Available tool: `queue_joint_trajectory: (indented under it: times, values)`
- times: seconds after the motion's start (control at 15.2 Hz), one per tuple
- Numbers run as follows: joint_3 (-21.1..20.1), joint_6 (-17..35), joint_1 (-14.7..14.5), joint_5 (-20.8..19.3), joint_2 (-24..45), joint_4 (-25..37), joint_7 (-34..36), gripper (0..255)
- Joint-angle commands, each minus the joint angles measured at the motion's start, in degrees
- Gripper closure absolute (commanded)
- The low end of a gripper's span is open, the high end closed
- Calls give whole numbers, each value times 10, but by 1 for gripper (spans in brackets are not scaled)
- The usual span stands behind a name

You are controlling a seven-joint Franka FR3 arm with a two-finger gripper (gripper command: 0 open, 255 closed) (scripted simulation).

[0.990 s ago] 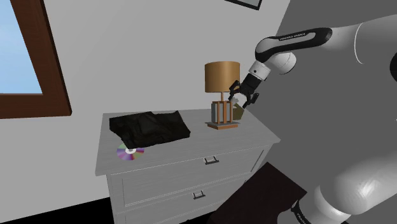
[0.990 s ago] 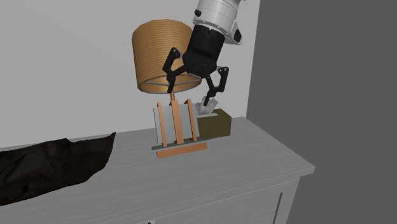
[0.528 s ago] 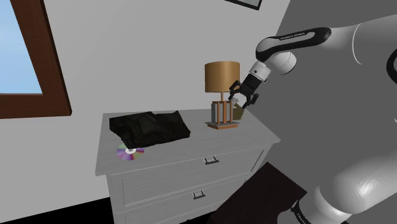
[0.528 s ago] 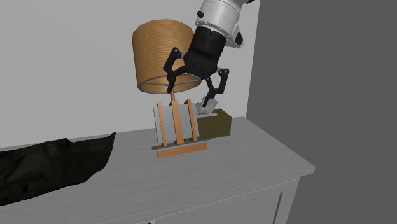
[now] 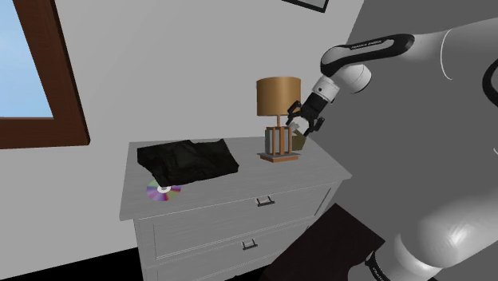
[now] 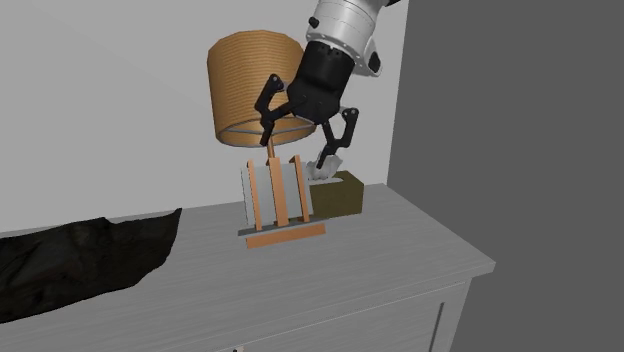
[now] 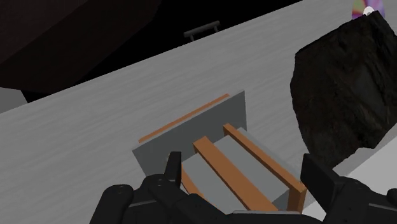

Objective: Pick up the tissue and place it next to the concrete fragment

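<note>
Tissue box (image 6: 341, 197) at dresser (image 6: 410, 250) back corner, beside lamp (image 6: 250, 85), pincer (image 6: 298, 142) spread above.

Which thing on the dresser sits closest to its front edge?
The iridescent disc, lying flat by the front edge; the black lump, lamp and olive box sit farther back.

Noting small white lettering running along the black arm link (image 5: 369, 45), too fine for reading. Spotting more white marks on the dark joint (image 5: 380, 271) at the shoulder view's bottom edge, likewise unreadable.
</note>
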State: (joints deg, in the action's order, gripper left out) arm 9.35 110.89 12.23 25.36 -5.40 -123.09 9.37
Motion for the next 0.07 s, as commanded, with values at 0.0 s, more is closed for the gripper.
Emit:
queue_joint_trajectory:
  times: [0.0]
  values:
    - [0, 201, 8, -6, 56, -5, -1, 0]
